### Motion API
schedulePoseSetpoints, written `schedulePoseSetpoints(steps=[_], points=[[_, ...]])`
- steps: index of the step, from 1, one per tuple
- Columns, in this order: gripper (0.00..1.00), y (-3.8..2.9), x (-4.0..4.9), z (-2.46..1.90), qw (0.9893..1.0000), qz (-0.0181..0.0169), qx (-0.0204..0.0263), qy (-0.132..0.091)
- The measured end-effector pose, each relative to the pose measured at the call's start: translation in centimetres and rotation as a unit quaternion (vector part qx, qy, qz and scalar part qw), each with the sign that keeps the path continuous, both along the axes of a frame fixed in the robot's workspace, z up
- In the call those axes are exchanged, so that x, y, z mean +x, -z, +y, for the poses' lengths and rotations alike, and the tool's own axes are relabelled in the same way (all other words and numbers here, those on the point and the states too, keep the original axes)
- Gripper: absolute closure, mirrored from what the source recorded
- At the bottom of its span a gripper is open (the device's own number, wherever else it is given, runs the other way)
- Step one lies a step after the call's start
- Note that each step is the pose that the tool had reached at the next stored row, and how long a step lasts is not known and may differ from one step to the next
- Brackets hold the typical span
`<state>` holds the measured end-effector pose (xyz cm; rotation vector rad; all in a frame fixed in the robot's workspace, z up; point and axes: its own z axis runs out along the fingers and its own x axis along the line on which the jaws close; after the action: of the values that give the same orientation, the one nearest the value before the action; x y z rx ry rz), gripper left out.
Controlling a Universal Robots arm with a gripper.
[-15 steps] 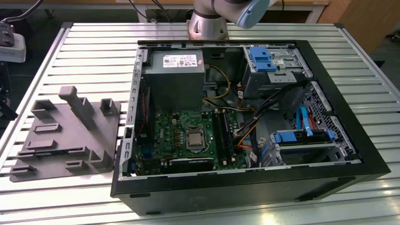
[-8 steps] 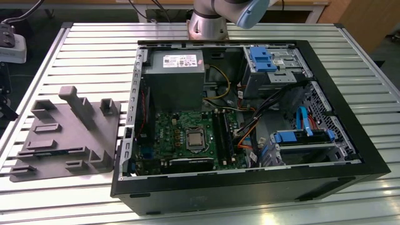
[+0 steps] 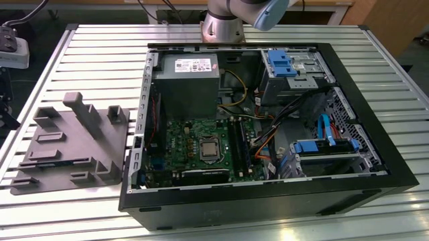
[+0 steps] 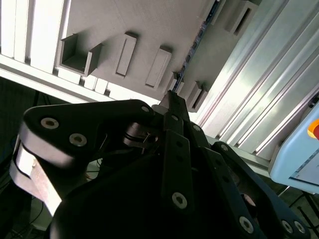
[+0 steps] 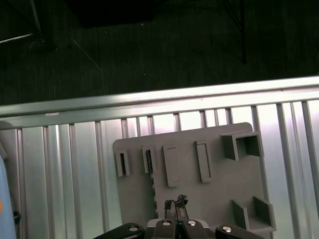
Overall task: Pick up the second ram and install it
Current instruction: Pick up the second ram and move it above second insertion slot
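Observation:
The second ram (image 5: 151, 181) is a thin dark stick standing on edge in the grey tray (image 5: 214, 189), seen from above in the first wrist view. In the second wrist view the second ram (image 4: 197, 42) runs as a dark line across the grey tray (image 4: 149, 25). My gripper (image 5: 175, 205) hangs well above the tray, a little to one side of the stick and apart from it. Its black fingers (image 4: 172, 99) meet at a narrow tip, shut with nothing between them. In the exterior view the tray (image 3: 74, 145) lies on the exterior view's left of the open computer case.
The open computer case (image 3: 402, 165) holds the green motherboard (image 3: 194, 135) with long black slots (image 3: 238, 143), a grey power supply (image 3: 184, 83) and blue drive brackets (image 3: 282, 63). The ribbed metal table (image 3: 87, 60) carries both. The arm's base (image 3: 224, 25) stands behind the case.

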<state>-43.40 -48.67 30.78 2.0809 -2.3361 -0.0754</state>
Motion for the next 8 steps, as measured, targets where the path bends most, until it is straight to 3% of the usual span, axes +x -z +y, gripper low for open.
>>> schedulePoseSetpoints(steps=[8], points=[[0.89,0.22,0.0,0.0,1.0,0.0001,0.0,0.0]])
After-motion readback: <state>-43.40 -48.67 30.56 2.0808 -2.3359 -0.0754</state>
